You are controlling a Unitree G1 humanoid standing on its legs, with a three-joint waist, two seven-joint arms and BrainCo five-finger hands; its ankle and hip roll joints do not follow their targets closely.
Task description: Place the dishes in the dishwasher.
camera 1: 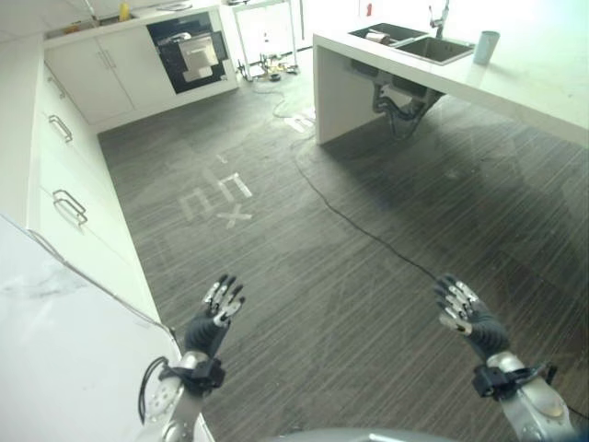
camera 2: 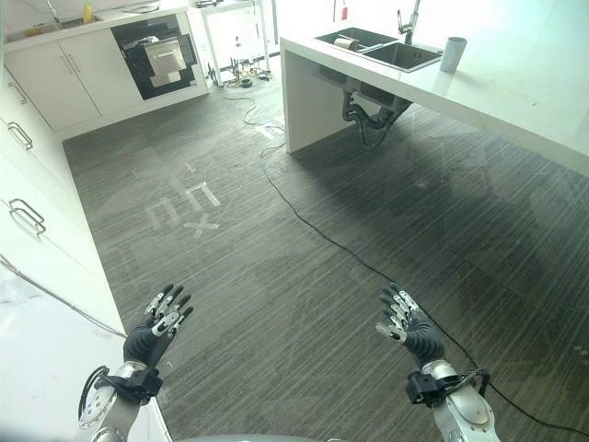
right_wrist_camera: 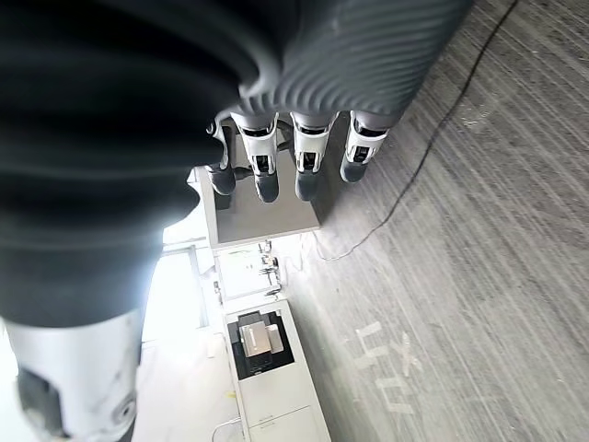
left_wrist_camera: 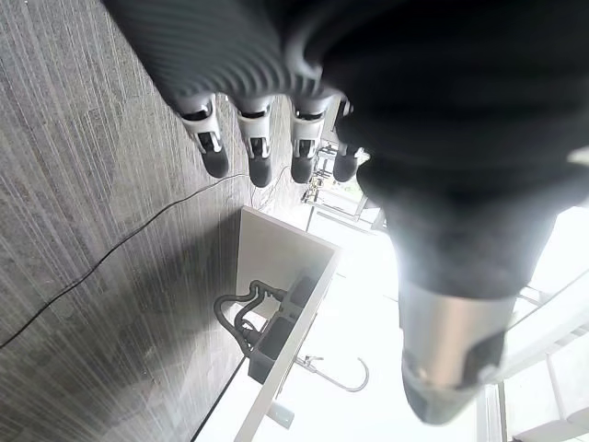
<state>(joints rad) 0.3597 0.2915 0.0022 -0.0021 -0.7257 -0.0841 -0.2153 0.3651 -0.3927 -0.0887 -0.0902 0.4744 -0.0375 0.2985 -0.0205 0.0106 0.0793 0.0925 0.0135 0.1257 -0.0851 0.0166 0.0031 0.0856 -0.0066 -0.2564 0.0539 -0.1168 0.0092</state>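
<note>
Standing mid-kitchen, I hold the left robot hand (camera 1: 217,313) and right robot hand (camera 1: 465,311) spread and empty; dishes remain in the sink (camera 1: 419,44), dishwasher (camera 1: 189,51) unreached.

Left hand (camera 1: 213,318) and right hand (camera 1: 465,311), silver fingers (left_wrist_camera: 252,138), dark tips; dark ribbed wrist covers; silver-grey forearms

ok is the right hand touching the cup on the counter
Apart. In the right eye view the right hand hangs open over the floor, near the robot, while the cup stands far off on the counter by the sink.
</note>
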